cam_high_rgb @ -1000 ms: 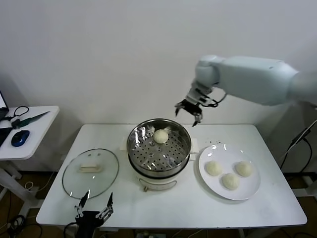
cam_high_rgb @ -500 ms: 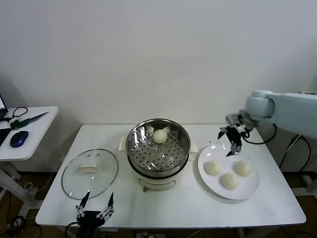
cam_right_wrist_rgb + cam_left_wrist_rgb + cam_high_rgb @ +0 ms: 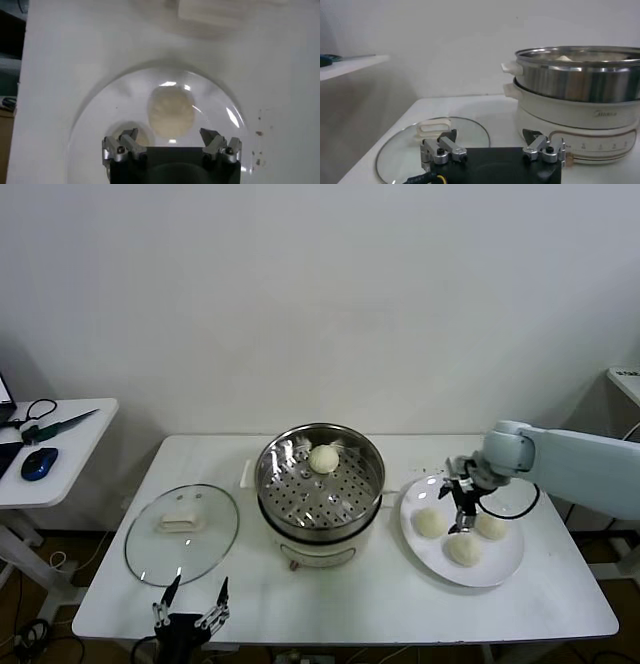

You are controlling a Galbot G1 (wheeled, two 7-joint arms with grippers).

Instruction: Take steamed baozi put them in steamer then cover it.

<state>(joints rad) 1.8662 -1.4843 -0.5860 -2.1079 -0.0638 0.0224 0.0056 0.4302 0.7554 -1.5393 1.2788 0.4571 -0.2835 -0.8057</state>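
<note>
The steel steamer point(image 3: 321, 494) stands mid-table with one baozi point(image 3: 323, 458) on its perforated tray; it also shows in the left wrist view point(image 3: 580, 75). Three baozi lie on the white plate point(image 3: 500, 569): one near the steamer point(image 3: 430, 523), one at the front point(image 3: 463, 549), one at the right point(image 3: 492, 526). My right gripper point(image 3: 461, 509) is open, pointing down just above the plate among the buns. In the right wrist view my right gripper point(image 3: 171, 137) hangs over one bun point(image 3: 170, 113), with another point(image 3: 134, 137) beside it. The glass cover point(image 3: 182, 532) lies flat left of the steamer. My left gripper point(image 3: 190, 599) is open at the table's front edge.
A side table point(image 3: 60, 446) at the far left holds a mouse and cables. The wall stands close behind the table. The cover's handle point(image 3: 434, 128) lies just ahead of my left gripper point(image 3: 492, 142).
My right arm swung from above the back of the steamer to the right and down, and its open gripper now hangs low over the plate of buns. The left arm has not moved.
</note>
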